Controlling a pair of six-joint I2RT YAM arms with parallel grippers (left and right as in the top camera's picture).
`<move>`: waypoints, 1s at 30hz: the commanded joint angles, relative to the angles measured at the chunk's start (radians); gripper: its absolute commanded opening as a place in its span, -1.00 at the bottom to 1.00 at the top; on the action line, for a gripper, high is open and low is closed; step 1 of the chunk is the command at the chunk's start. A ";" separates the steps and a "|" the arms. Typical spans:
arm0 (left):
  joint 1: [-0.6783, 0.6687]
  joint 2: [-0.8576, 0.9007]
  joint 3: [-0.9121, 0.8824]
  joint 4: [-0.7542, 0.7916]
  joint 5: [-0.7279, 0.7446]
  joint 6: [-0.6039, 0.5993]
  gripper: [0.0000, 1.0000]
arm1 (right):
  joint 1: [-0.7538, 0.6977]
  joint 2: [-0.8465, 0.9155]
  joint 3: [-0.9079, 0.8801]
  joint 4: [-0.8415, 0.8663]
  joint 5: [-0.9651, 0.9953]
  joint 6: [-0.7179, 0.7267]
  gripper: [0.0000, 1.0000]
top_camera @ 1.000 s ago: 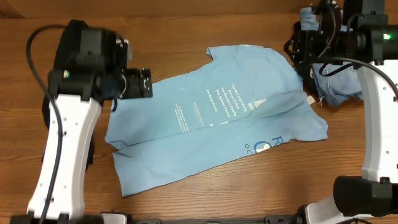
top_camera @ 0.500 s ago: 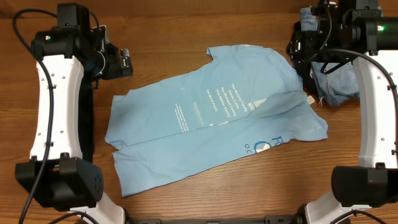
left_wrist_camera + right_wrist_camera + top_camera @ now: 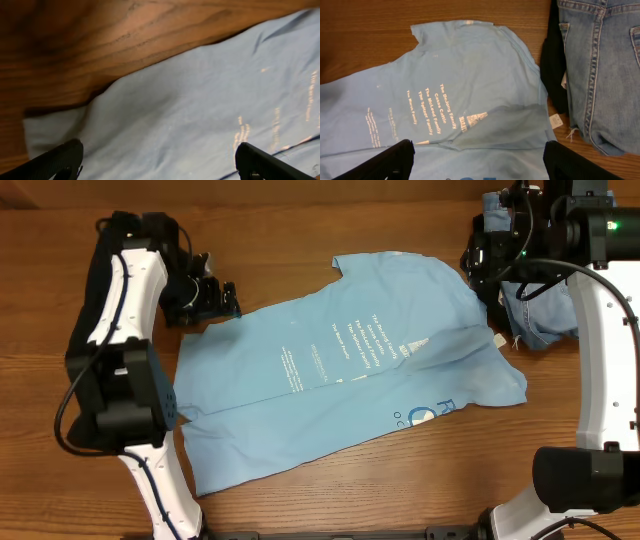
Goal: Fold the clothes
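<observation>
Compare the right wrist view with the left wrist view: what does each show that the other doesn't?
Only the right wrist view shows the blue denim shorts, a black shirt beside them, a small white tag and readable rows of lettering. Only the left wrist view shows a plain corner of the light blue T-shirt close up. Both show that T-shirt lying on the wooden table.

A robotics lab bench, it seems: a bare wooden table (image 3: 300, 230) with a white left arm (image 3: 125, 290) and right arm (image 3: 600, 360), trailing black cables (image 3: 545, 276), at its two ends.
</observation>
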 commanded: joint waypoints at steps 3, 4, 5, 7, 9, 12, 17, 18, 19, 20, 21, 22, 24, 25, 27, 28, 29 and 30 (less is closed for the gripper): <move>0.013 0.046 0.018 -0.027 -0.140 0.169 1.00 | 0.006 -0.001 0.017 -0.010 0.010 -0.005 0.74; 0.021 0.047 0.018 -0.027 -0.187 0.168 1.00 | 0.006 0.000 0.016 -0.011 0.010 -0.005 0.74; 0.029 0.047 0.018 -0.022 -0.211 0.168 1.00 | 0.006 0.001 0.017 -0.012 0.010 -0.005 0.74; 0.055 0.056 0.015 0.001 -0.238 0.171 1.00 | 0.006 0.003 0.016 -0.015 0.010 -0.005 0.74; 0.090 0.076 0.015 0.006 -0.233 0.188 1.00 | 0.006 0.003 0.016 -0.016 0.010 -0.004 0.74; 0.124 0.110 0.015 0.007 -0.147 0.225 0.99 | 0.006 0.003 0.012 -0.009 0.010 -0.004 0.75; 0.127 0.140 0.015 0.010 -0.086 0.250 0.86 | 0.006 0.005 0.010 -0.008 0.010 -0.004 0.75; 0.124 0.140 0.015 0.011 -0.085 0.250 0.83 | 0.006 0.005 0.010 -0.008 0.010 -0.004 0.75; 0.122 0.140 0.015 0.011 -0.077 0.250 0.75 | 0.006 0.005 0.010 -0.008 0.010 -0.004 0.75; 0.121 0.141 0.015 0.009 -0.065 0.249 0.64 | 0.006 0.005 0.010 -0.008 0.010 -0.004 0.75; 0.121 0.141 0.014 0.002 -0.047 0.250 0.56 | 0.006 0.005 0.010 -0.007 0.010 -0.004 0.75; 0.121 0.141 0.014 -0.004 -0.040 0.250 0.50 | 0.006 0.005 0.010 -0.008 0.010 -0.004 0.75; 0.121 0.141 0.008 -0.020 -0.042 0.247 0.25 | 0.006 0.005 0.010 -0.008 0.010 -0.004 0.75; 0.121 0.141 -0.003 -0.021 -0.043 0.247 0.08 | 0.006 0.005 0.010 -0.007 0.010 -0.004 0.75; 0.121 0.141 -0.029 -0.014 -0.043 0.246 -0.12 | 0.006 0.005 0.010 -0.006 0.010 -0.004 0.75; 0.121 0.141 -0.041 -0.006 -0.043 0.246 -0.21 | 0.006 0.005 0.010 -0.005 0.010 -0.004 0.75; 0.122 0.141 -0.056 0.004 -0.047 0.246 -0.35 | 0.006 0.005 0.010 -0.005 0.010 -0.004 0.75; 0.122 0.141 -0.064 0.009 -0.050 0.245 -0.49 | 0.006 0.005 0.010 -0.005 0.010 -0.004 0.75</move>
